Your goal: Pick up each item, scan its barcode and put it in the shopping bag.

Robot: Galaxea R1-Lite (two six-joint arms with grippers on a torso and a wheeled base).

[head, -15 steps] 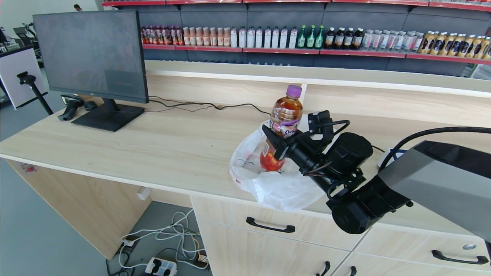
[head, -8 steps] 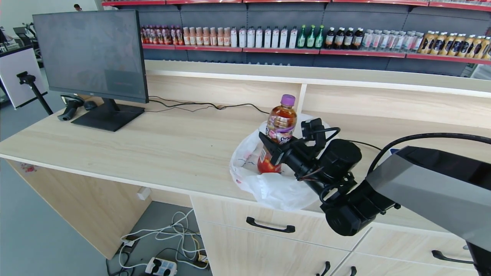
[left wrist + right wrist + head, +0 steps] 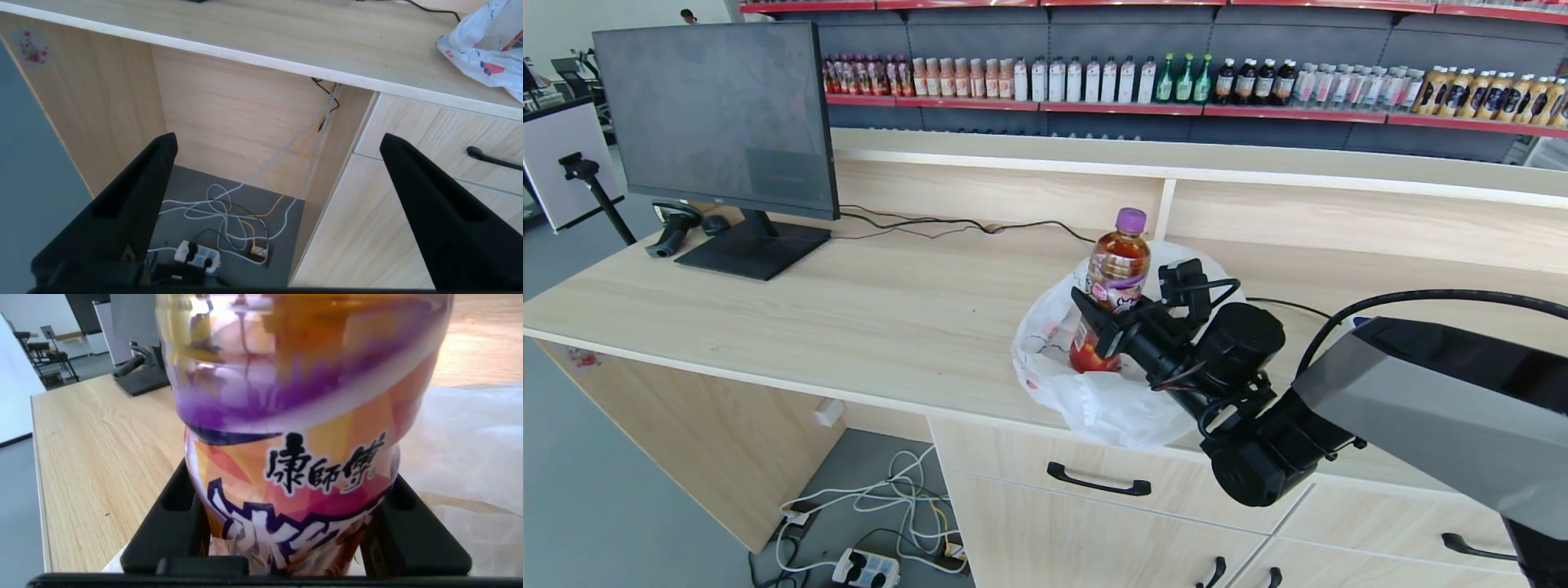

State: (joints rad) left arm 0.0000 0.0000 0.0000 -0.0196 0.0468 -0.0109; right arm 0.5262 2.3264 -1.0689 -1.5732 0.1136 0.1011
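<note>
An orange drink bottle [image 3: 1118, 266] with a purple cap stands upright, its base down inside the open white shopping bag [image 3: 1112, 403] near the counter's front edge. My right gripper [image 3: 1104, 325] is shut on the bottle's middle from the right side. Close up, the bottle's label [image 3: 304, 433] sits between the black fingers [image 3: 173, 516], with the bag [image 3: 474, 449] beyond it. My left gripper [image 3: 278, 212] hangs low in front of the counter, below its top, open and holding nothing. The bag's edge [image 3: 490, 45] lies on the counter above it.
A dark monitor [image 3: 716, 114] and a handheld scanner [image 3: 673, 231] stand at the counter's far left, cables trailing behind. A raised ledge [image 3: 1192, 175] runs along the back, bottle shelves beyond. Drawer handles [image 3: 1098, 482] sit below the bag. Loose cables [image 3: 233, 233] and a power strip lie on the floor.
My right gripper has lowered the bottle and shifted it slightly left, so its base has sunk deeper into the bag. The bag has flattened a little.
</note>
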